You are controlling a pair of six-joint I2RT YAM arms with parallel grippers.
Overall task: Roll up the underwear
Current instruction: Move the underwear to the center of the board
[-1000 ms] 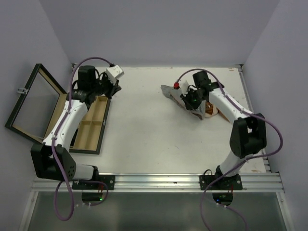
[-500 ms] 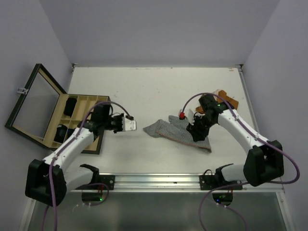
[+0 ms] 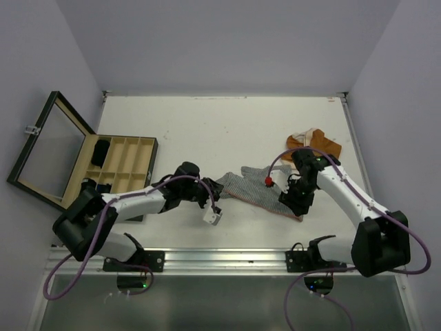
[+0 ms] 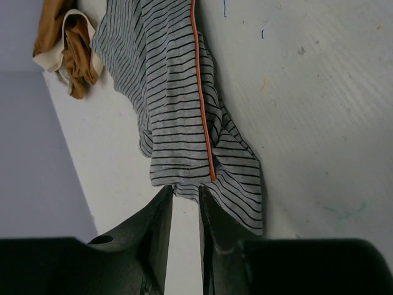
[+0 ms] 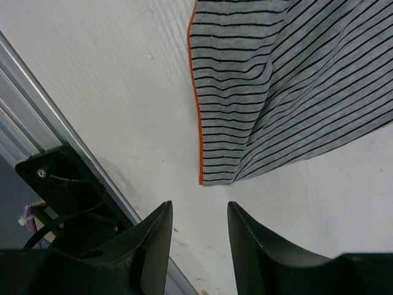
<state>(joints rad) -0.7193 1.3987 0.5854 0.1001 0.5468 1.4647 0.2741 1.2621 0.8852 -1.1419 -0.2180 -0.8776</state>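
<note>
Since a second ago the grey striped underwear (image 3: 256,193) has been dragged from the far right to the near middle of the worktop (image 3: 207,131), where it lies loosely spread. The left arm has swung away from the wooden box (image 3: 131,157) to meet it. Nearest, the right tool (image 5: 199,208) stands with jaws apart and empty, just off the cloth's right corner. The left tool (image 4: 184,192), jaws a narrow slit apart and holding nothing, sits at its left end. Farther back lies the orange-brown underwear (image 3: 315,143). Black underwear (image 3: 101,152) sits in a compartment of the box.
</note>
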